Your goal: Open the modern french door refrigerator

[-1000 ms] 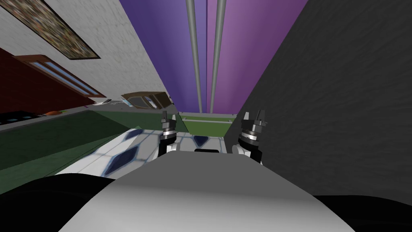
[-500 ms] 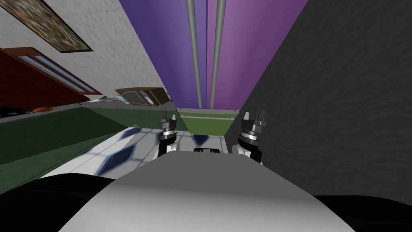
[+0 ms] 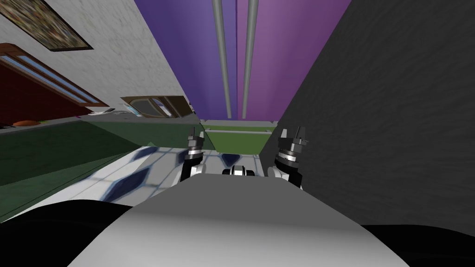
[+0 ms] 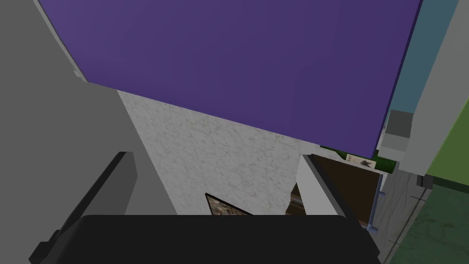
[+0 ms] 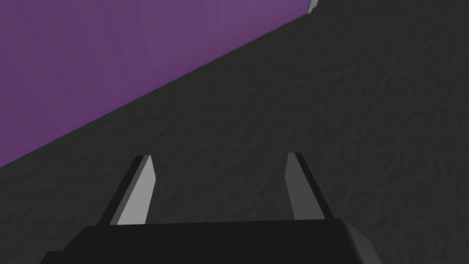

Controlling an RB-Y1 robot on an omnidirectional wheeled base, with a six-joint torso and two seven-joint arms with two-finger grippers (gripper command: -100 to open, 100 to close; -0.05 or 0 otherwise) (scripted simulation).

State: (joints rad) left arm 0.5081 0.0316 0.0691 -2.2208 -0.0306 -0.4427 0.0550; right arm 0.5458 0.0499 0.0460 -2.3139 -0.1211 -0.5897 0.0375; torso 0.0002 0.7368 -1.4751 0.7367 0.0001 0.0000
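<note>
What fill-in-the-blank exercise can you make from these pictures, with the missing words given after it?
The refrigerator has doors of ___ colour. Down its middle run ___ long grey handles. The right gripper is ___ and holds nothing. It faces a dark ___ wall.
Missing words: purple; two; open; grey.

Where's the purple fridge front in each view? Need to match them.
Head view: fridge front top centre, two grey handles on it.
Left wrist view: fridge front beyond the left pincer, meeting the white speckled wall.
Right wrist view: fridge front beyond the right pincer, meeting the dark grey wall.
Shared landmark: dark grey wall, beside it in head view.
</note>
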